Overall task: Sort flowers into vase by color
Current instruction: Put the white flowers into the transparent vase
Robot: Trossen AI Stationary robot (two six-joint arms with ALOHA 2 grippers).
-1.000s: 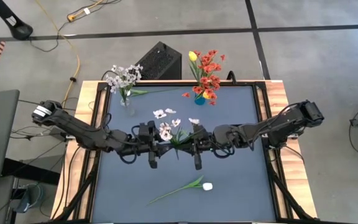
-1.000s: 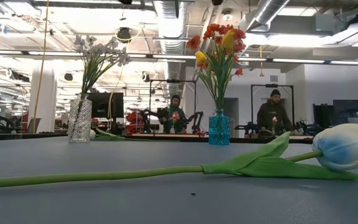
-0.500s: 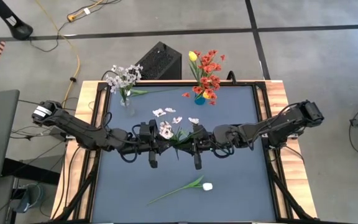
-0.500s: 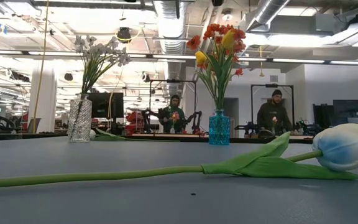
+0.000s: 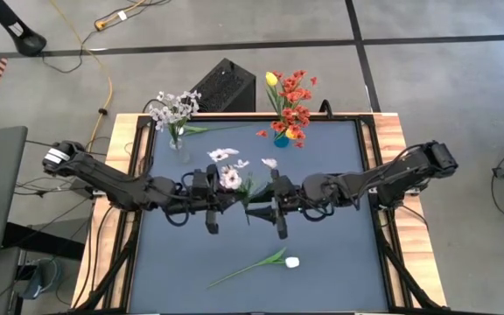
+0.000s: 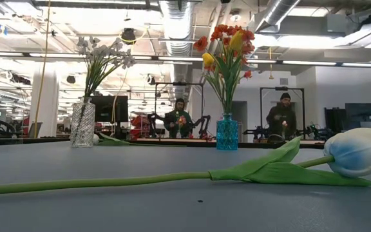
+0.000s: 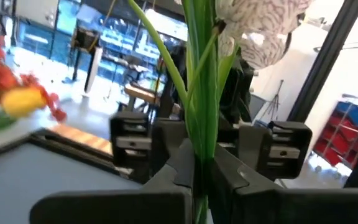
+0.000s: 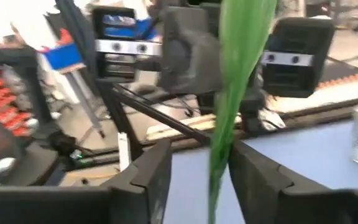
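The left end effector [image 5: 234, 199] is clamped tight on the green stems of a white flower sprig [image 5: 232, 178] held above the middle of the worktop [image 5: 339, 262]. The right end effector [image 5: 254, 210] faces it with fingers [image 8: 145, 180] parted around the stems, gripping nothing.

Both arms reached in from the table's 2 sides and met near its middle, wrists facing each other. The left gripper [image 5: 226, 194] was clamped tight on the green stems of a white-blossomed sprig [image 5: 228, 178], its 2 fingers [image 7: 225, 180] pressed together around them. The right gripper [image 5: 254, 210] sat just beside it, its fingers [image 8: 151, 174] spread apart with the stems between them, no longer pinching.
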